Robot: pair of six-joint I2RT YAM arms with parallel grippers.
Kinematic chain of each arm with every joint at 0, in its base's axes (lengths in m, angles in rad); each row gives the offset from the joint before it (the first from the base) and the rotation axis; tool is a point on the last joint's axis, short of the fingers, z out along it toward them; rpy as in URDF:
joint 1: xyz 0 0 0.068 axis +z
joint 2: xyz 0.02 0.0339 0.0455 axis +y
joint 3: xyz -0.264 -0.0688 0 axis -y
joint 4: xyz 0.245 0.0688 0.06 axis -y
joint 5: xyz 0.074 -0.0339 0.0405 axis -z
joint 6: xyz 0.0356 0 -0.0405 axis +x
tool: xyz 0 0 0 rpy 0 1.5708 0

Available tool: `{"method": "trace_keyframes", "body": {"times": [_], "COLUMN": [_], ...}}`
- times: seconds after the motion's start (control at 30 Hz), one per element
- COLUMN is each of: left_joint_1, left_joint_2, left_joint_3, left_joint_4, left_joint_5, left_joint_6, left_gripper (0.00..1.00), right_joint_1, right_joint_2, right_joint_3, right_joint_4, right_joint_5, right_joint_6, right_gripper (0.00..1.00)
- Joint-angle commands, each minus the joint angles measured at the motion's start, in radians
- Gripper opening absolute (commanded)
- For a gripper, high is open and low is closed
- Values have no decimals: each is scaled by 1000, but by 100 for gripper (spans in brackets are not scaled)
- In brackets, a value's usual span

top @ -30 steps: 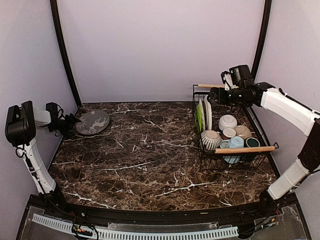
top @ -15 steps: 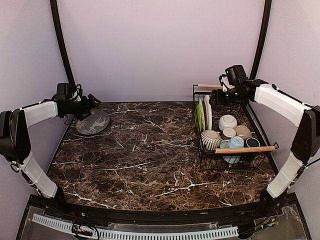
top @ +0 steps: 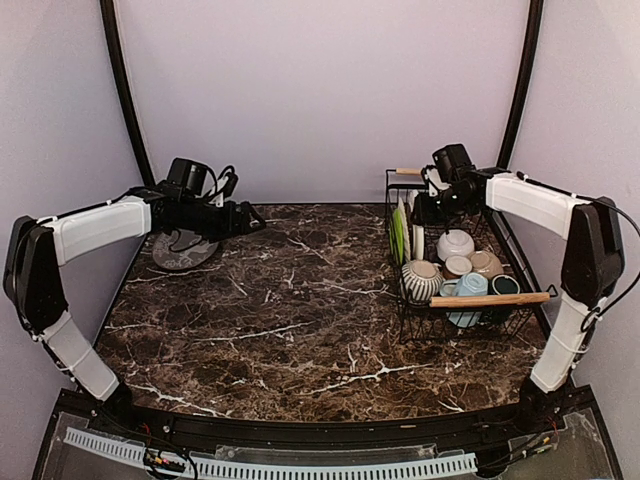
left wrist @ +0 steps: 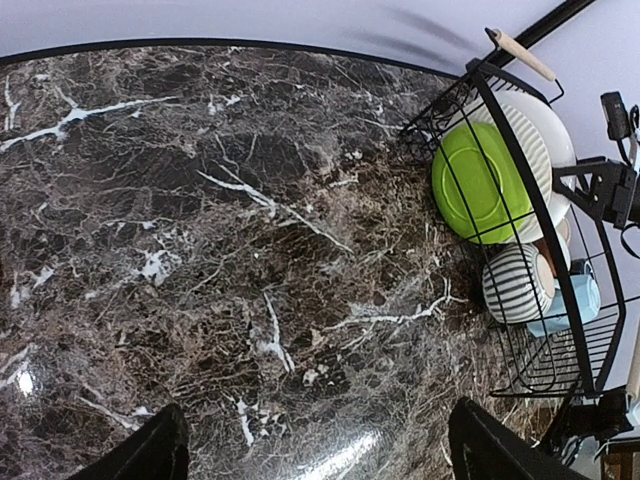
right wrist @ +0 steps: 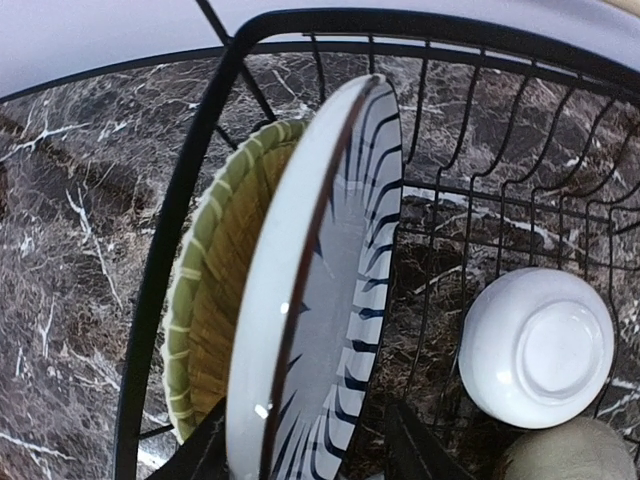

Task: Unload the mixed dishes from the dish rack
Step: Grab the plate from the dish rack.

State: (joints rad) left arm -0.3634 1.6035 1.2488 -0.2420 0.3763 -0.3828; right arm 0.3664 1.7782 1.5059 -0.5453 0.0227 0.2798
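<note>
The rectangular black wire dish rack [top: 520, 318] with two light wooden rod handles sits along the right edge of the dark brown marble-patterned worktop [top: 300, 320], reaching toward its far right corner. The right arm rises from the near right corner, bends at a high elbow by the right edge, and sends its white forearm leftward over the rack's far end. There the right end effector [right wrist: 310, 450] points down onto the upright black-striped white plate [right wrist: 320, 290]. Its fingers are partly spread with one on each face of the plate's rim, and whether they press the plate cannot be told. Just behind that plate, against the rack's left wall, stands the lime-green ribbed plate [right wrist: 215, 300]. The upturned white bowl [right wrist: 537, 345] lies on the rack floor to the other side. Nearer the rack's front handle lie the striped grey bowl [top: 420, 280], the light blue mug [top: 468, 287] and the dark green mug [top: 505, 285]. The left arm climbs from the near left corner and stretches its forearm rightward over the far left corner, above a round grey patterned plate [top: 180, 255]. The left end effector [left wrist: 320, 460] is spread wide and holds nothing, hanging over bare worktop.
</note>
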Motion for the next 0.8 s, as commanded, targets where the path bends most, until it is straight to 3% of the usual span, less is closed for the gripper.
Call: {"method": "trace_keyframes", "body": {"times": [0.0, 0.47, 0.67, 0.77], "left_joint_1": [-45, -55, -55, -55], "left_joint_2": [30, 43, 42, 42], "left_joint_3": [39, 59, 61, 63], "left_joint_4": [-81, -113, -118, -121], "left_joint_5": [-38, -43, -48, -48], "left_joint_6": [58, 71, 71, 71], "left_gripper": [89, 89, 89, 89], "right_joint_1": [10, 27, 41, 43], "right_joint_2": [12, 26, -14, -58], "right_joint_3": [-4, -19, -7, -6], "right_joint_4": [45, 94, 96, 101], "right_joint_5": [41, 29, 31, 35], "right_joint_6": [-2, 6, 5, 6], "right_gripper": [43, 19, 0, 0]}}
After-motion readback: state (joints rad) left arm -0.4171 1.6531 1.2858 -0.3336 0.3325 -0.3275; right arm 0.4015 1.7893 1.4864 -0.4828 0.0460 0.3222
